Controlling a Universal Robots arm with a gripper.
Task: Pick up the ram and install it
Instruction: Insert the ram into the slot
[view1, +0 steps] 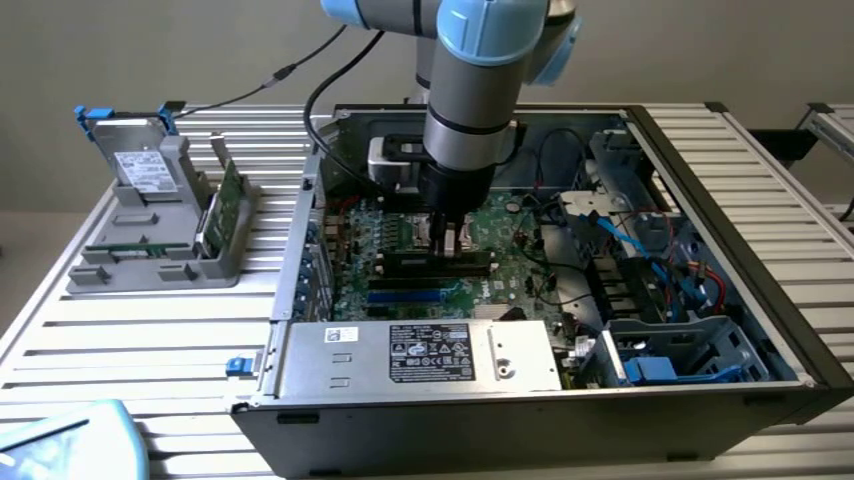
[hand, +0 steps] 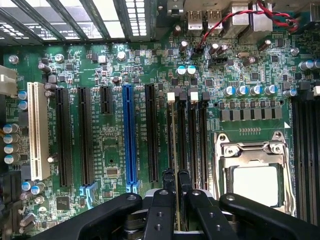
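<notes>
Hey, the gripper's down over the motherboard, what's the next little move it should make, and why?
Probably a short, straight push down. The gripper seems shut on a thin edge-on strip, likely the ram, lined up along a memory slot near the processor socket; whether it is seated I cannot tell.

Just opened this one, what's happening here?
A robot arm reaches down into an open computer case. Its pincer is closed on the ram, seen edge-on between the fingertips and lined up along a memory slot on the motherboard, beside the CPU socket. Whether the stick is fully seated cannot be told.
</notes>
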